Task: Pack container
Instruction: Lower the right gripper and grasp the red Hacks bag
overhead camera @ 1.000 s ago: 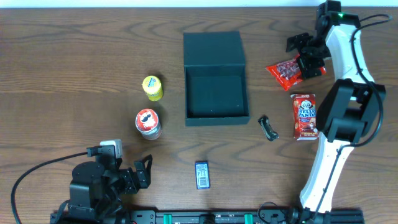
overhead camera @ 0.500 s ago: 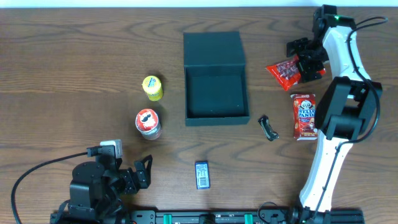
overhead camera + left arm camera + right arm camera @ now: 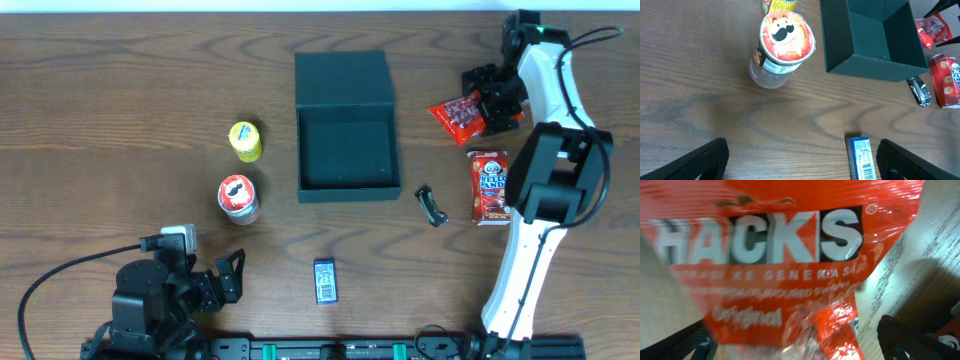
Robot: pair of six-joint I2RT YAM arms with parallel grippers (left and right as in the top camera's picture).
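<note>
Right gripper (image 3: 491, 93) hangs, jaws spread wide, over the red Hacks sweets bag (image 3: 457, 114) just right of the open teal container (image 3: 345, 150), which lies to its left; the left gripper (image 3: 232, 277), also wide, sits farther off

This looks like a robotics lab bench. There is a plain wood-grain worktop (image 3: 120, 100) with a black mounting rail (image 3: 330, 351) along its 6 o'clock edge. A dark arm (image 3: 150, 300) trailing loose cable (image 3: 100, 255) sits at 7 o'clock and a white arm (image 3: 520, 270) at 4 o'clock. Snack cans (image 3: 240, 198) and packs (image 3: 489, 186) are spaced around an open container (image 3: 345, 150).
</note>
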